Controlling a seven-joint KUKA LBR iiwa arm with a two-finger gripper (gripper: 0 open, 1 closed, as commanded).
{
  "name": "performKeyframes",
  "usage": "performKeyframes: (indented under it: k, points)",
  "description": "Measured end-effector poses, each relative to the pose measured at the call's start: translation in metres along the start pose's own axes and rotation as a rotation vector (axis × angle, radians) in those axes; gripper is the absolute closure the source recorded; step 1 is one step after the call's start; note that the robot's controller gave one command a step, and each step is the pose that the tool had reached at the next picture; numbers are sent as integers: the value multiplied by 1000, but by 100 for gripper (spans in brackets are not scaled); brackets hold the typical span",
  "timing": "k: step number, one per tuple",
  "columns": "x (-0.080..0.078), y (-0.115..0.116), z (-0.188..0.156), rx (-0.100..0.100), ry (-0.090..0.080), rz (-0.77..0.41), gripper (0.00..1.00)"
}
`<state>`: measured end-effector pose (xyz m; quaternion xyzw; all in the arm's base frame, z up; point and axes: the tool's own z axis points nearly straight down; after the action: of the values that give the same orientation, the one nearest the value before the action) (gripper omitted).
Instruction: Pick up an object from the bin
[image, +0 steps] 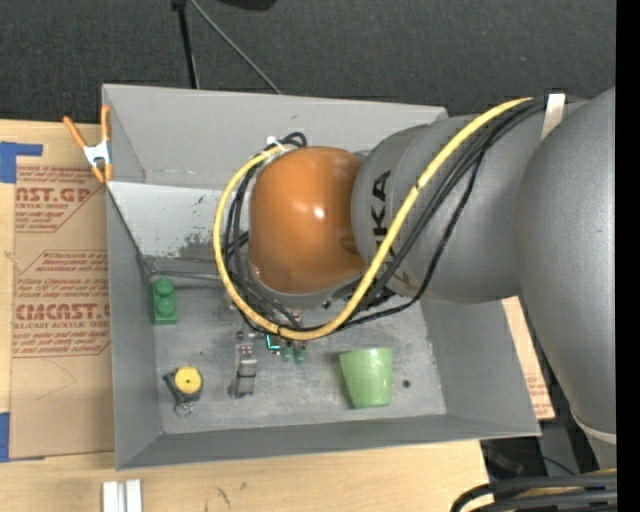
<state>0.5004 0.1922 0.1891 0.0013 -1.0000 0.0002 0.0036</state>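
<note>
My gripper (246, 352) shows just below the arm's orange cover, low over the bin floor near the middle front. It is mostly hidden, and I cannot tell whether anything is in it. A small teal and green thing (284, 347) lies right beside it on the right. A light green cup (367, 376) lies on its side further right, near the front wall. A yellow round piece on a small grey base (186, 382) sits to the left, in the front left corner.
A green block with a round top (163, 301) stands by the left wall. The arm and its orange cover with looped cables hide the bin's middle and back right. The bare floor between the yellow piece and the cup is scuffed.
</note>
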Motion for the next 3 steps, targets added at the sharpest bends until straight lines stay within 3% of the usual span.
performKeyframes:
  k: [1, 2, 3]
  points:
    - [3, 29, 124, 1, 0, 48, 0]
    - [1, 28, 120, -2, -6, 50, 100]
    - [19, 22, 7, -1, -13, -242, 100]
